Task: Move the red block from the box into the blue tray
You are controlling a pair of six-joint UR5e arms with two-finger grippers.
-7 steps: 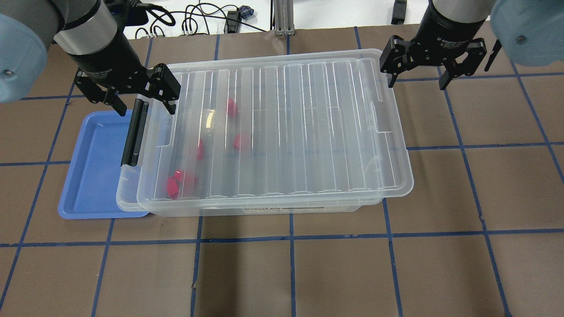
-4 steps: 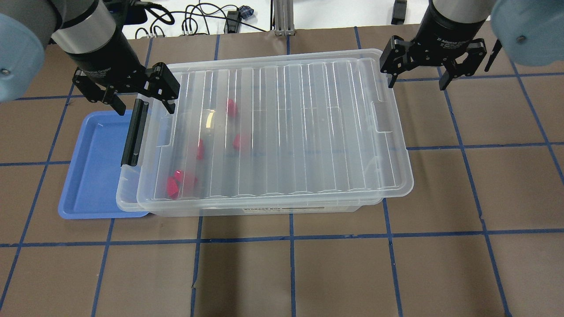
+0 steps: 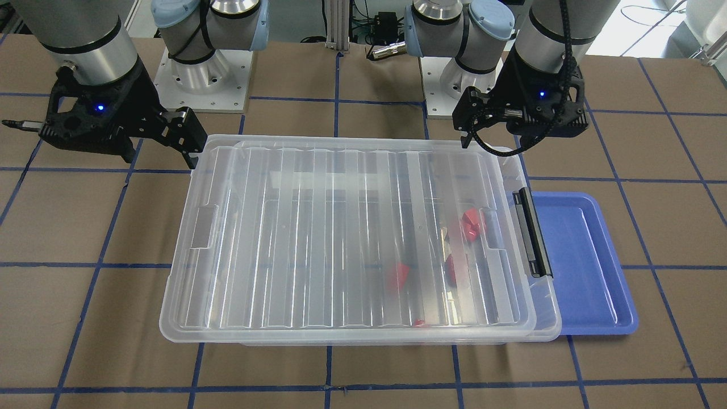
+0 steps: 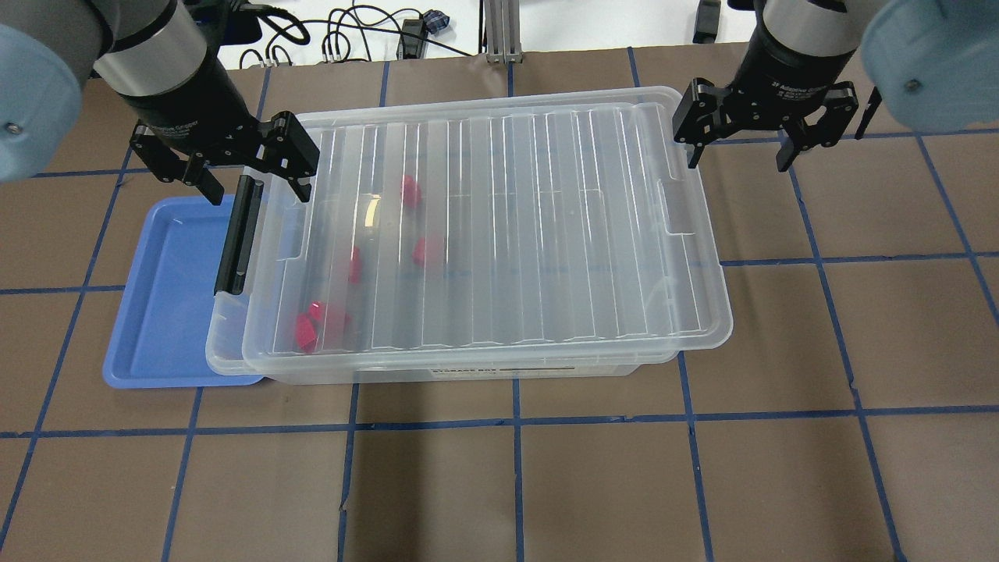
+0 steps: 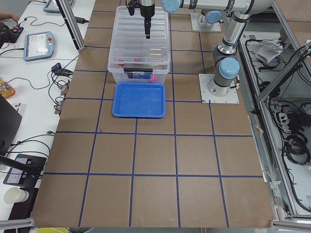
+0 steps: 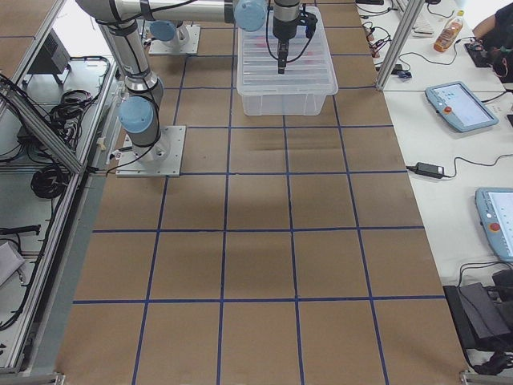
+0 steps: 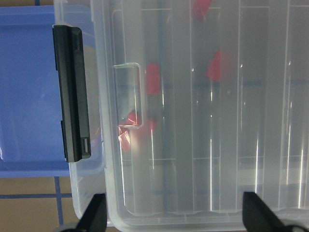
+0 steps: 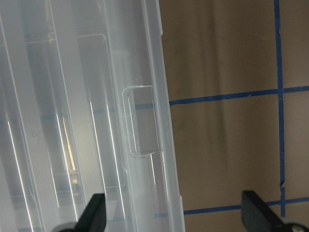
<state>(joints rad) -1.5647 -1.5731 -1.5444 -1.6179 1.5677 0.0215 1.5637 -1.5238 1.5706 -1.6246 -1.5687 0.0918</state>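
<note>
Opening step not done: lid is on the box, black clip looks unlatched (hard to confirm), red blocks inside near the clip end. Left gripper hovers over the clip corner and right gripper just off the opposite end, both jaws released and empty. Next: lift the lid. It's tight where the blue tray butts the box's clip end, with free bench off the other end.

"Adaptive Gripper" on left hand, right hand
</note>
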